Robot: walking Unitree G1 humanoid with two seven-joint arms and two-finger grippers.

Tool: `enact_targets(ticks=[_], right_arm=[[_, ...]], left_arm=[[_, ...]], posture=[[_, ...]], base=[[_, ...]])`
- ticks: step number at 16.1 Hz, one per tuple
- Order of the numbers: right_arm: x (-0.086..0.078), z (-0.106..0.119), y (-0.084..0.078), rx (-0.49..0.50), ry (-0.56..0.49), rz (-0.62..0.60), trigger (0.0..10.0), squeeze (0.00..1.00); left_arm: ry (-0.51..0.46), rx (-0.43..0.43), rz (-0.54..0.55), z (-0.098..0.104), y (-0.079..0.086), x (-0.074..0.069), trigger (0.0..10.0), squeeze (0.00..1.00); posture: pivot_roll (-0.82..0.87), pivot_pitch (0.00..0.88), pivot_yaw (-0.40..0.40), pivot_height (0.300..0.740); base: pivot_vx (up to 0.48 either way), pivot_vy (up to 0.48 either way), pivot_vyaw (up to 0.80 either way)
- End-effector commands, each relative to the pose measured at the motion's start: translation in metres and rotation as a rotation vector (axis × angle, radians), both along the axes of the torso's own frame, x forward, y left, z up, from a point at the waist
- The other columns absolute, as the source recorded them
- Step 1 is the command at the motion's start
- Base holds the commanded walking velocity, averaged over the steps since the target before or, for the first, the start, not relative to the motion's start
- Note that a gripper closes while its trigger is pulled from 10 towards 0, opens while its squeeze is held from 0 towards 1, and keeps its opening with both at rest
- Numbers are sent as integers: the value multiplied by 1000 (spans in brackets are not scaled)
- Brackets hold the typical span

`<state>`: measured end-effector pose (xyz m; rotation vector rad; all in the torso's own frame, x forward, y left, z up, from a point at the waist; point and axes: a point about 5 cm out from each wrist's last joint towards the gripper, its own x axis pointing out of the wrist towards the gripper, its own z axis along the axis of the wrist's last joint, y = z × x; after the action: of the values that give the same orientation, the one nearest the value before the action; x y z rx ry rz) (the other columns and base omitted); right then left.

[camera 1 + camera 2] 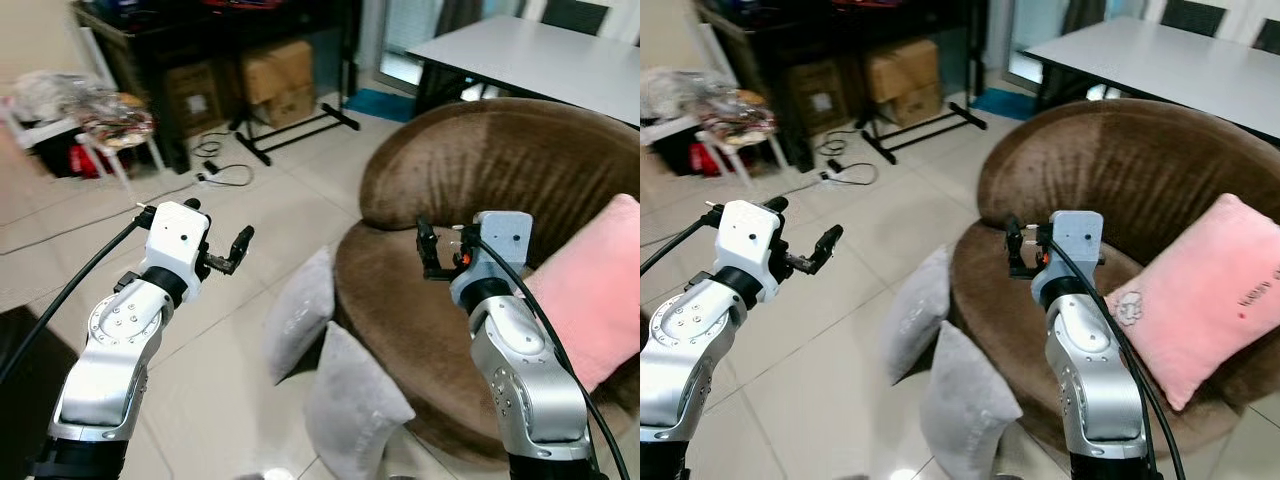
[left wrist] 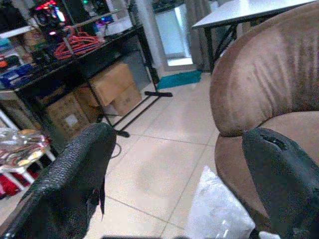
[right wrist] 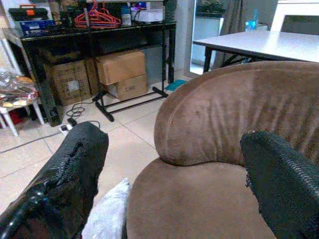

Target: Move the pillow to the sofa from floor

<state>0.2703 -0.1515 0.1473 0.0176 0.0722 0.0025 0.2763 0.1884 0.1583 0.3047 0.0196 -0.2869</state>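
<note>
near grey pillow (image 1: 352,412) cut off below

The round brown sofa (image 1: 480,170) is covered in a soft, velvety cloth with a short, matt nap that shows lighter brushed streaks. The two grey pillows (image 1: 300,310) on the floor look like plush cloth, and the pink pillow (image 1: 1200,290) on the seat is smooth fabric. The pale floor tiles (image 1: 290,200) are glossy and mirror the light. Both silver arms (image 1: 110,350) have a brushed metallic sheen, and the black fingers (image 2: 75,184) are matt with a finely pebbled, rubbery texture. Brown cardboard boxes (image 3: 122,74) look dull and papery.
</note>
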Motion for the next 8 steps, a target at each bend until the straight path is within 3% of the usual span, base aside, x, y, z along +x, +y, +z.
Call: enact_targets(ticks=[1,8], right_arm=[[-3,-4,-2,6,16,-5,10000,0],[-5,-5,2,27,17,27,10000,0]], left_arm=[[2,17,6,-2,1,0,10000,455],[5,25,0,-6,0,-3,10000,376]], posture=[[-122,0,30,659],[-119,0,23,590]], base=[[0,0,0],[0,0,0]])
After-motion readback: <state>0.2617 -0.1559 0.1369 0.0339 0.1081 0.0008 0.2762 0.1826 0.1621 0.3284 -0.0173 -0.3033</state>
